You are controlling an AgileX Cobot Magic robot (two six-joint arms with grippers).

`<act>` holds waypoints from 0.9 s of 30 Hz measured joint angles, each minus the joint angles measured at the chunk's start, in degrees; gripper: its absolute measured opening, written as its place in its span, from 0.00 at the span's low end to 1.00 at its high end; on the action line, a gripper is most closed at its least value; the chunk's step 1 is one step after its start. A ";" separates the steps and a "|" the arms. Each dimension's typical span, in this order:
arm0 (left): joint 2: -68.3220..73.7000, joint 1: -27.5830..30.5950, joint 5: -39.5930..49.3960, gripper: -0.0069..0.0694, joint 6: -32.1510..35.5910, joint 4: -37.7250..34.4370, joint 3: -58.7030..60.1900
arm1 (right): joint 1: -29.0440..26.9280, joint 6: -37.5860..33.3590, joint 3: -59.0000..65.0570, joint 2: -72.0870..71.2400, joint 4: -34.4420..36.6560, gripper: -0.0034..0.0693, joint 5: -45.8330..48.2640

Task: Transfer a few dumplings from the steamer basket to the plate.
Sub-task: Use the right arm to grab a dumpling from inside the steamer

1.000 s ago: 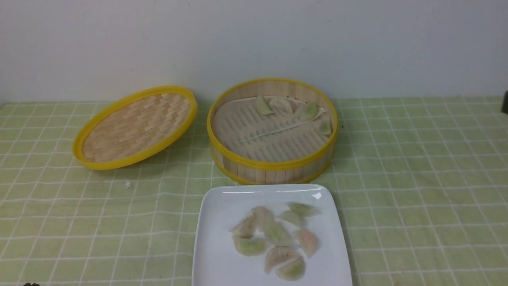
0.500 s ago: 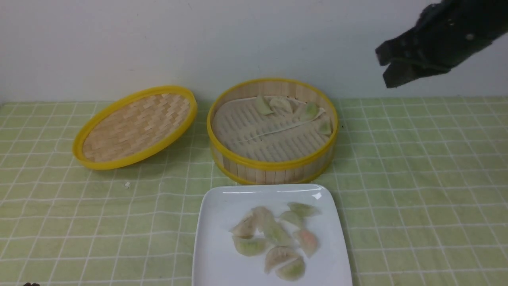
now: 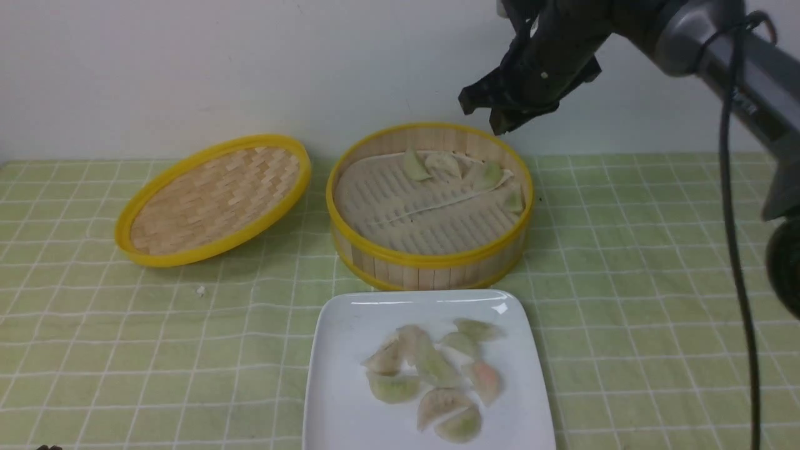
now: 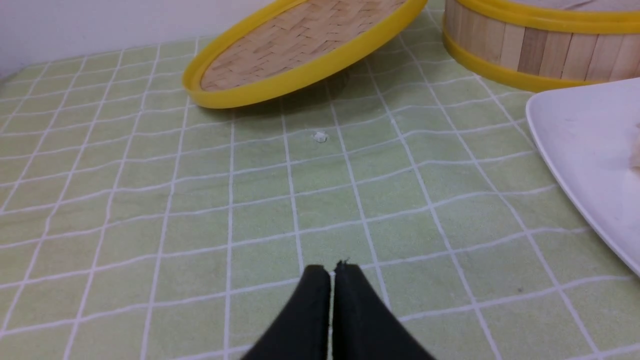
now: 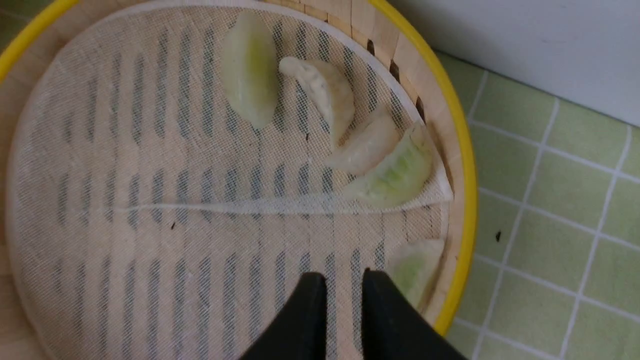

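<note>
The steamer basket (image 3: 431, 259) stands mid-table with several dumplings (image 3: 440, 165) along its far right side on the whitish liner. The right wrist view shows them close up (image 5: 397, 175), inside the basket's rim (image 5: 462, 150). My right gripper (image 3: 482, 116) hangs above the basket's far right rim, jaws slightly apart and empty; in its own view (image 5: 344, 276) one pale green dumpling (image 5: 415, 267) lies beside a fingertip. The plate (image 3: 337, 350) in front holds several dumplings (image 3: 431, 375). My left gripper (image 4: 330, 267) is shut and empty, low over the cloth.
The shallow woven lid (image 3: 212, 200) leans tilted to the left of the basket and shows in the left wrist view (image 4: 300, 45). A small white crumb (image 3: 200, 290) lies on the green checked cloth. The wall is close behind the basket.
My right arm has swung in from the right edge, leftward, to above the basket's far right rim. The basket, plate and dumplings have not moved.
</note>
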 joint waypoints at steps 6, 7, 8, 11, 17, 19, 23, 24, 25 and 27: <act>0.00 0.00 0.00 0.08 0.00 0.00 0.00 | 0.00 -1.88 -2.70 5.83 -0.32 0.48 -0.47; 0.00 0.00 0.00 0.08 0.00 0.00 0.00 | 0.00 -2.33 -2.70 6.79 -0.32 0.54 -1.31; 0.00 0.00 0.00 0.08 0.00 0.00 0.00 | 0.00 -2.55 -2.70 7.58 -0.32 0.58 -2.05; 0.00 0.00 0.00 0.08 0.00 0.00 0.00 | 0.00 -2.88 -2.70 9.27 -0.32 0.65 -4.06; 0.00 0.00 0.00 0.08 0.00 0.00 0.00 | 0.00 -3.23 -2.72 11.84 -2.21 0.68 -8.94; 0.00 0.00 0.00 0.08 0.00 0.00 0.00 | 0.00 -3.28 -2.77 12.53 -3.02 0.68 -10.72; 0.00 0.00 0.00 0.08 0.00 0.00 0.00 | 0.00 -3.33 -2.77 13.36 -5.03 0.68 -14.19; 0.00 0.00 0.00 0.08 0.00 0.00 0.00 | 0.00 -3.33 -2.77 13.59 -5.41 0.68 -14.85; 0.00 0.00 0.00 0.08 0.00 0.00 0.00 | 0.00 -3.33 -2.77 13.86 -5.85 0.68 -15.50; 0.00 0.00 0.00 0.08 0.00 0.00 0.00 | 0.00 -3.33 -2.77 14.49 -6.31 0.68 -16.42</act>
